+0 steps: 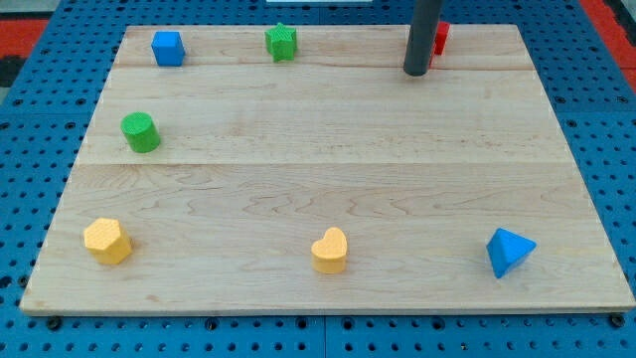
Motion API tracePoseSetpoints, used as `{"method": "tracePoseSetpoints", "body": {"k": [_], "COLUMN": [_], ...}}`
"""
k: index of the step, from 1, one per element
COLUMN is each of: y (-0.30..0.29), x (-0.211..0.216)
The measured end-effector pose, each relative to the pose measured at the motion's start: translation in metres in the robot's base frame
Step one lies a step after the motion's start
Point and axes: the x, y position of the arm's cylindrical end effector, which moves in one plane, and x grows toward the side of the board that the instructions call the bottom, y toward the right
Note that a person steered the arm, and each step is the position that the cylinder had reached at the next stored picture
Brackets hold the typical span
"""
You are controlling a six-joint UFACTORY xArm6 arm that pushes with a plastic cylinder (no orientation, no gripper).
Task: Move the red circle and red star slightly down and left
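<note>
Two red blocks partly hidden behind my tip (415, 72); two blue, two green, two yellow blocks.

Board: we see a pale wooden board (328, 189) on blue pegboard (30, 149) | top edge: blue cube (168, 48), green star (281, 42), two red blocks (440, 38) partly hidden | left: green cylinder (140, 132) | bottom: yellow hexagon (107, 241), yellow heart (330, 251), blue triangle (509, 252) | my tip (415, 72) touches the board beside the red blocks.

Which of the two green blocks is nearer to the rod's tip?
The green star-like block at the view's top is nearer my tip; the green cylinder lies far at the view's left.
</note>
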Motion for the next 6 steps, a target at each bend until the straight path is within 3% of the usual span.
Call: {"method": "tracePoseSetpoints", "body": {"k": [1, 3, 4, 5, 6], "y": [0.000, 0.004, 0.085, 0.135, 0.129], "x": [-0.011, 0.021, -0.007, -0.087, -0.088]}}
